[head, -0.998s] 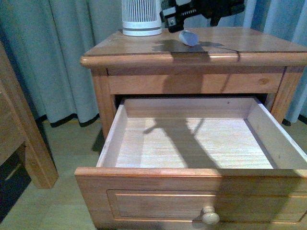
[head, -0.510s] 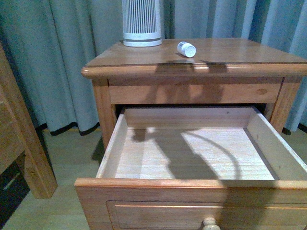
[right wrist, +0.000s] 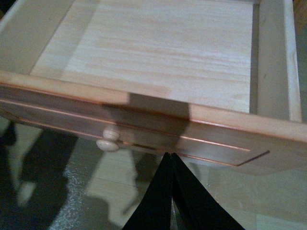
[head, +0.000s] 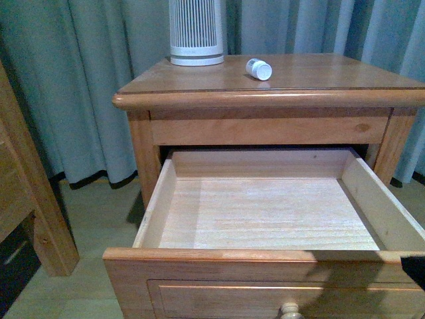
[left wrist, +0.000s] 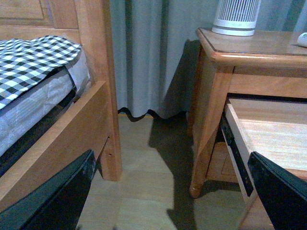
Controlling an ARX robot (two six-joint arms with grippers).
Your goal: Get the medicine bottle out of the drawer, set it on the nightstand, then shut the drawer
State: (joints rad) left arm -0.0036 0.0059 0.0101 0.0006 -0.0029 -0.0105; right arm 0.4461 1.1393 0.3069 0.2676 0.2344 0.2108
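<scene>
front: bottle [head: 259, 69] on its side on nightstand [head: 332, 76] top, 4 o'clock of ribbed cylinder [head: 196, 33]; drawer [head: 252, 255] pulled out at 6 o'clock | left wrist: left gripper [left wrist: 171, 160] spread wide, low beside nightstand | right wrist: right gripper [right wrist: 171, 160] pressed together on nothing, just before drawer front, knob [right wrist: 107, 140] near its tips

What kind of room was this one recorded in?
Most likely a bedroom: a wooden nightstand stands beside a bed with a checked cover, with curtains hanging behind.
</scene>
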